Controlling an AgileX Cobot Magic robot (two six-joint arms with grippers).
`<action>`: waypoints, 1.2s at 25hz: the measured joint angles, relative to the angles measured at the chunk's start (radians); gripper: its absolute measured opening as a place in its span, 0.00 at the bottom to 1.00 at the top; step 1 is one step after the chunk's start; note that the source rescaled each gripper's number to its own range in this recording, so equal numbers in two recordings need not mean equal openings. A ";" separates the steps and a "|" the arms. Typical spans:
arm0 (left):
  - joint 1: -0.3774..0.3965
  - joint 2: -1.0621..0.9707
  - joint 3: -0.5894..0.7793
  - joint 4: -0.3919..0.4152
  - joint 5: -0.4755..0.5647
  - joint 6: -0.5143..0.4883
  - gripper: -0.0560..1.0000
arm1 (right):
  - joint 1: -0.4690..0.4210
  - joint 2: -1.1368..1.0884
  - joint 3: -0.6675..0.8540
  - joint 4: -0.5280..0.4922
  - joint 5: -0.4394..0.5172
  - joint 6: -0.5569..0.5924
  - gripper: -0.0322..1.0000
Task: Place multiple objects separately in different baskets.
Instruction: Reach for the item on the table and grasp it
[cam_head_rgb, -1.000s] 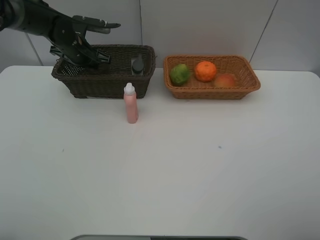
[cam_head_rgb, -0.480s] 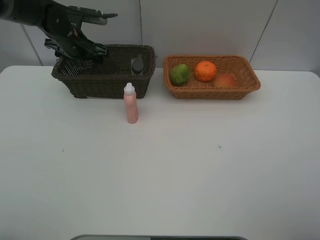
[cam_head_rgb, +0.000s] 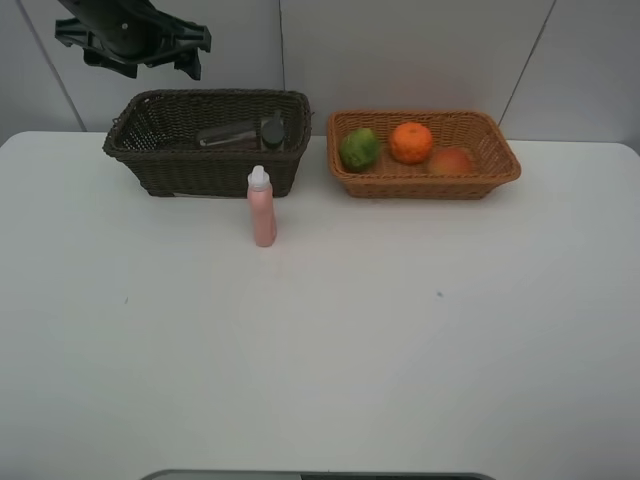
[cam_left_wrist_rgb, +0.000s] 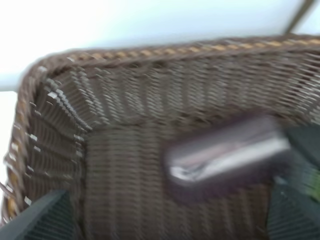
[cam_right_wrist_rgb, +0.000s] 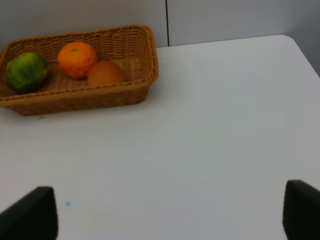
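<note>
1. Left gripper (cam_head_rgb: 130, 38): black, angular, raised above the dark basket (cam_head_rgb: 207, 160), over its left end and clear of the rim. Fingers (cam_left_wrist_rgb: 37, 220) spread wide, holding nothing. A second ago it was down inside that basket, part closed.
2. Dark basket: deep rectangular wicker, dark brown tight weave with lighter flecks on the rim. Sits on the white smooth desk (cam_head_rgb: 320, 340).
3. Mauve cup (cam_head_rgb: 227, 134): translucent, cylindrical, glossy, lying on its side on the dark basket's floor. It was hidden behind the gripper a second ago; now in plain view. Blurred in the left wrist view (cam_left_wrist_rgb: 227, 152).
4. Dark bottle (cam_head_rgb: 274, 130): rectangular, upright in the dark basket's right end, just beside the cup. Same spot as before.
5. Pink bottle (cam_head_rgb: 262, 207): slim plastic cylinder, white cap, upright on the desk just in front of the dark basket, not touching it. Unmoved.
6. Tan basket (cam_head_rgb: 423, 156): shallow rectangular wicker, orange-tan, to the right of the dark basket with a small gap.
7. Inside the tan basket: green fruit (cam_head_rgb: 359, 148), round and bumpy; orange (cam_head_rgb: 410, 142), round and dimpled; peach (cam_head_rgb: 450, 161), smooth red-yellow. All unmoved.
8. Right gripper (cam_right_wrist_rgb: 170, 212): only dark finger tips (cam_right_wrist_rgb: 30, 215) show, far apart, nothing between them; well off to the right of the tan basket. Unchanged.
</note>
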 joint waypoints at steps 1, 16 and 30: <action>-0.018 -0.012 -0.001 -0.012 0.029 0.000 0.99 | 0.000 0.000 0.000 0.000 0.000 0.000 1.00; -0.273 -0.030 -0.001 -0.145 0.331 -0.123 0.99 | 0.000 0.000 0.000 0.000 0.000 0.000 1.00; -0.306 0.025 -0.001 -0.173 0.325 -0.225 0.99 | 0.000 0.000 0.000 0.000 0.000 0.000 1.00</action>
